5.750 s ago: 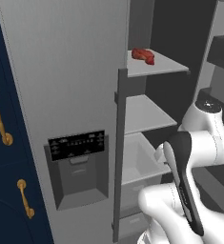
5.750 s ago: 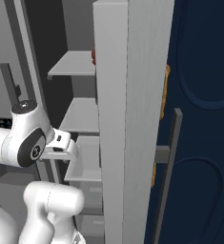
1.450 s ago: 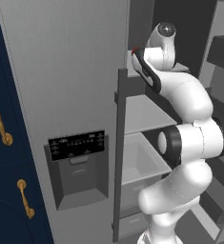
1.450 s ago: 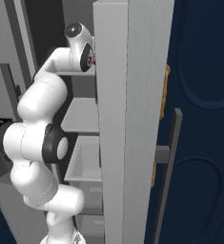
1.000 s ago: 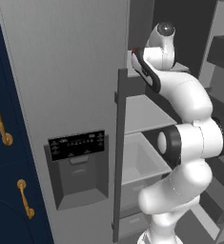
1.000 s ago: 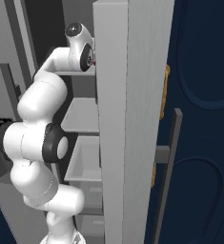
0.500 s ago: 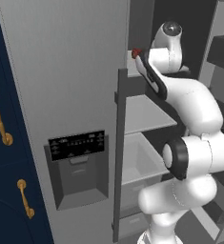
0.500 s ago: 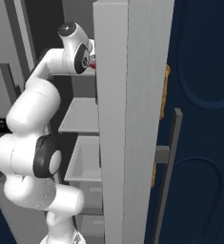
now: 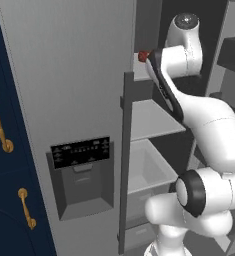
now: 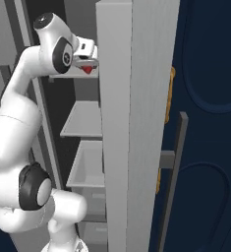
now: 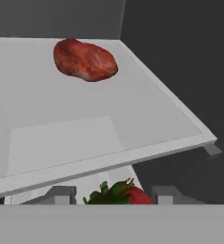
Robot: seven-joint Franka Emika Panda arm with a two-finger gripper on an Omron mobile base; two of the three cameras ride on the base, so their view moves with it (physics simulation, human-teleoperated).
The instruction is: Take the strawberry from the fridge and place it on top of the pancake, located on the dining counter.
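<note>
gripper now clamped on the strawberry and lifted clear of the fridge top shelf, so pick done, retract next.

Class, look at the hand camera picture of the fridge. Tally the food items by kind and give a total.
strawberry: 1
reddish-brown lump: 1
Total: 2
</note>
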